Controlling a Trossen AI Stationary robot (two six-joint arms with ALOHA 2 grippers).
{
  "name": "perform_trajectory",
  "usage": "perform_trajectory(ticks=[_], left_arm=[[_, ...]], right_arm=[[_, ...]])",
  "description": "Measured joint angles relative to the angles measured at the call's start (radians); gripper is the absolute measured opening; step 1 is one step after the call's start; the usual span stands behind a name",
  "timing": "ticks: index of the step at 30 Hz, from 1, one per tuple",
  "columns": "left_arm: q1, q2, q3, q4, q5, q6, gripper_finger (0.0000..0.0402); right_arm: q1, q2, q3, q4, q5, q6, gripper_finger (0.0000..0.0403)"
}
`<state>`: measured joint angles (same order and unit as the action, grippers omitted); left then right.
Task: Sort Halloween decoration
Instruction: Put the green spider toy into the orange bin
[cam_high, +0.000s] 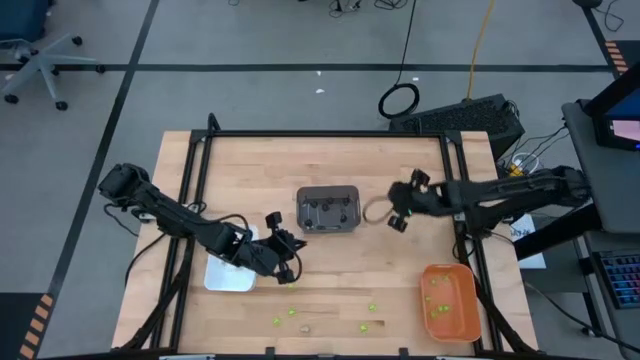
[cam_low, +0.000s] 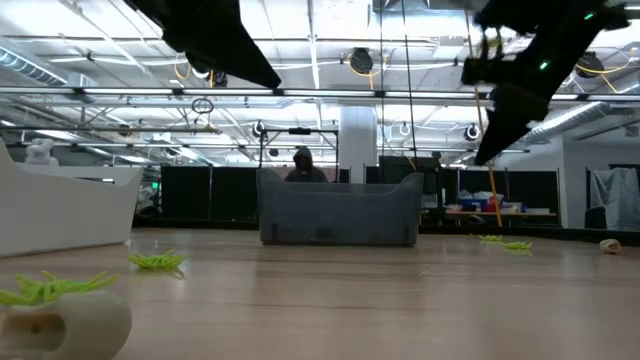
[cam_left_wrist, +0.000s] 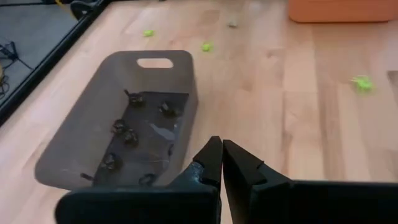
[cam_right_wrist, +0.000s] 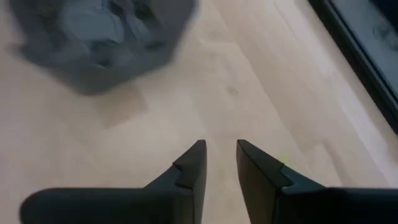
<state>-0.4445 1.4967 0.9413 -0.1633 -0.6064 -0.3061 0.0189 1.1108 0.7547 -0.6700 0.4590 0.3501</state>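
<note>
The Halloween decoration lies scattered. Lime-green trinkets (cam_high: 290, 313) (cam_high: 372, 307) and a pale tan one (cam_high: 305, 327) rest on the wood near the table's front edge. Dark ones (cam_left_wrist: 127, 137) sit on the floor of the dark grey tray (cam_high: 327, 210), and green ones (cam_high: 437, 300) lie in the orange tray (cam_high: 448, 302). My left gripper (cam_high: 295, 264) (cam_left_wrist: 221, 155) hovers shut between the white tray (cam_high: 228, 272) and the grey tray, holding nothing. My right gripper (cam_high: 398, 220) (cam_right_wrist: 221, 158) hangs above bare wood just right of the grey tray, its fingers slightly apart with nothing between them.
In the low view, a tan trinket (cam_low: 60, 320) and green ones (cam_low: 155, 262) lie close to the camera. A black frame runs around the table (cam_high: 200, 170). Bare wood lies between the grey tray and the front-edge trinkets.
</note>
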Motion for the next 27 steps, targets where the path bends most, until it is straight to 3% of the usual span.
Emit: perform_trajectory(ticks=[8, 14, 21, 27], left_arm=[[-0.037, 0.001, 0.000, 0.003, 0.007, 0.006, 0.0013], [-0.056, 0.001, 0.000, -0.001, 0.010, 0.003, 0.0013], [-0.097, 0.001, 0.000, 0.003, 0.036, -0.076, 0.0013], [-0.133, 0.001, 0.000, 0.005, 0.036, -0.081, 0.0013]], right_arm=[[-0.284, 0.094, 0.000, 0.016, -0.148, -0.108, 0.0126], [-0.416, 0.223, 0.001, 0.032, -0.124, -0.018, 0.0127], [-0.445, 0.353, 0.001, 0.050, -0.176, -0.019, 0.0124], [-0.453, 0.376, 0.001, 0.016, -0.175, -0.018, 0.0124]])
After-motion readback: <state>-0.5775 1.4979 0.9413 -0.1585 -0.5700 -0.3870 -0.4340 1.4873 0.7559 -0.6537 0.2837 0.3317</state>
